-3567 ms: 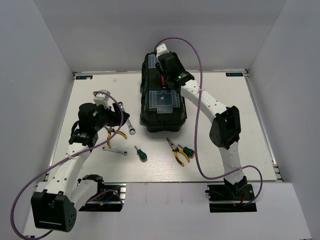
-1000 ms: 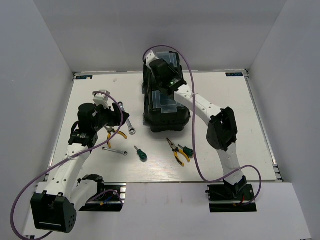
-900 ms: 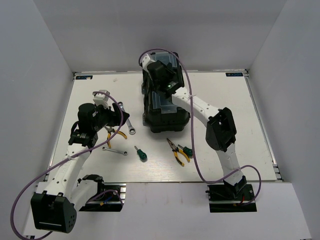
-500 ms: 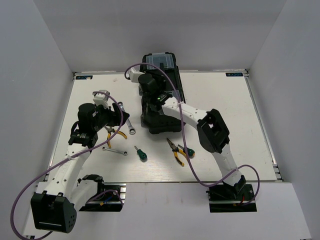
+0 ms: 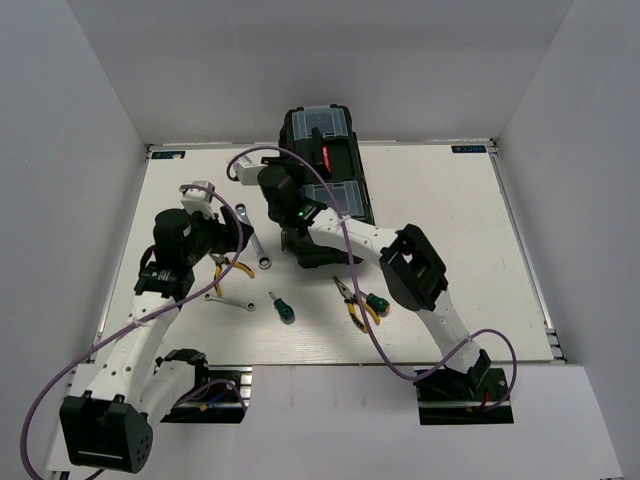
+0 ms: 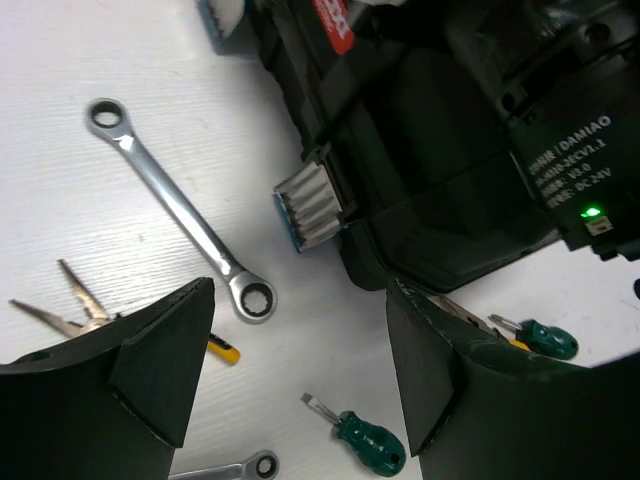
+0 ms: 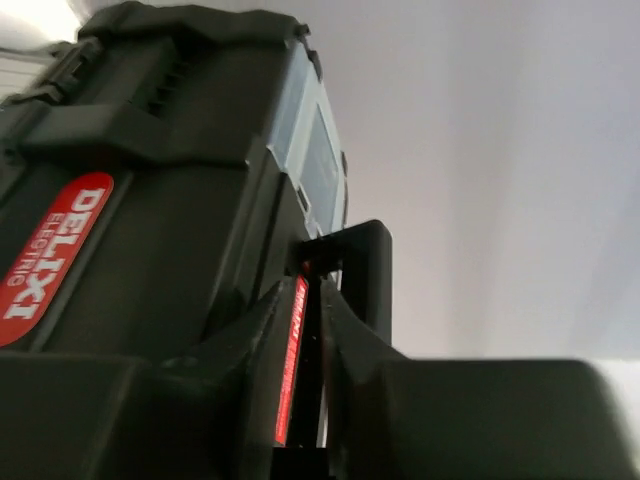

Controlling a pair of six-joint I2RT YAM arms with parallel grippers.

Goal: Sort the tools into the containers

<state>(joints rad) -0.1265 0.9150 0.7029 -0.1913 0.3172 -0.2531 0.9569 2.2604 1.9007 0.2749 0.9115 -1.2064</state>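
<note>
Jaws of the right gripper [image 7: 306, 310] are drawn almost together. Only a thin slit is left between them, and a red printed strip is seen in it. They are next to the toolbox [image 5: 350, 165] at its black handle [image 7: 365, 265], beside the red label [image 7: 55, 255]. The toolbox is set at the far middle of the table [image 5: 450, 230], with two clear-lidded organizers shown on its top, and the right arm is bent across its near left side.

Jaws of the left gripper [image 6: 300, 310] are held wide apart with nothing between them, above the table and just beside the longer wrench [image 6: 180, 210], which is laid flat to the left of the toolbox. One pair of pliers [image 5: 232, 270] is found near that wrench's near end, and the shorter wrench [image 5: 230, 300] closer to the arm bases. One screwdriver [image 5: 283, 308] is laid alone nearby. The second pliers [image 5: 352, 300] and second screwdriver [image 5: 376, 301] are placed just beside each other in front of the toolbox. All six tools are seen outside it.
</note>
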